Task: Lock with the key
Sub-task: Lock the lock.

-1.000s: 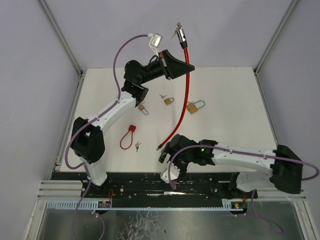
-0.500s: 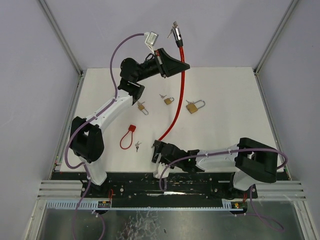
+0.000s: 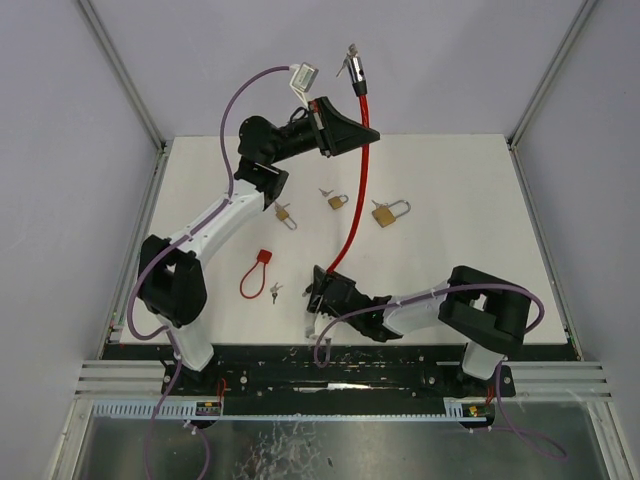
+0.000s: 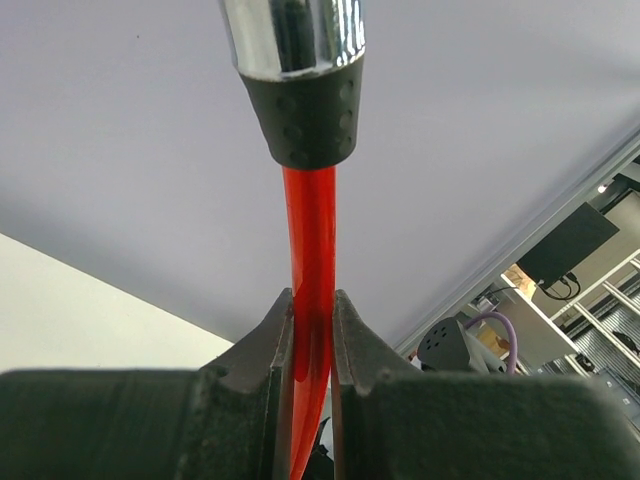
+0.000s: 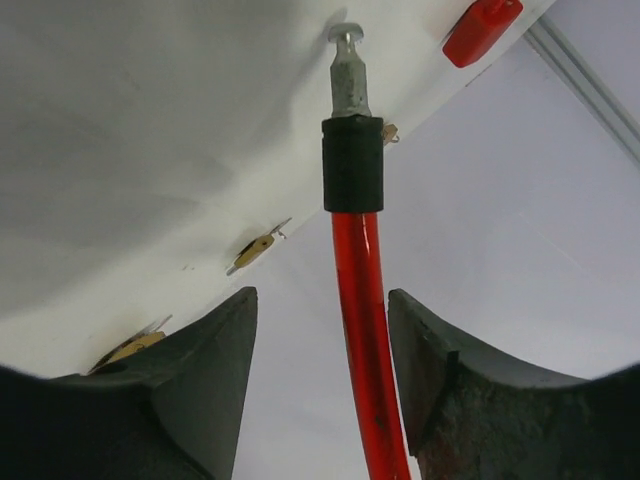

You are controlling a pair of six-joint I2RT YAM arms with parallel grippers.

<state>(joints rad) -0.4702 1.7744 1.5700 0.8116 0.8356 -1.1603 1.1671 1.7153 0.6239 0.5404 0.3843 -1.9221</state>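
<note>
From above, the left gripper (image 3: 338, 125), raised toward 12 o'clock, is clenched on the red cable lock (image 3: 361, 165) just below its lock head (image 3: 356, 68). The cable's lower end hangs at 6 o'clock, at the right gripper (image 3: 318, 290) near the surface (image 3: 470, 180).

Left wrist: both fingers (image 4: 270, 355) pinch the cable.

Right wrist: the gripper is released, jaws apart, with the cable between them untouched and its metal pin (image 5: 348, 70) at 12 o'clock.

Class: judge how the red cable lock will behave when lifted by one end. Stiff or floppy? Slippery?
Probably springy rather than floppy: held by the left gripper, the red cable hangs in one smooth curve. Its glossy sheath may slip between jaws. The ungripped pin end would likely swing.
</note>
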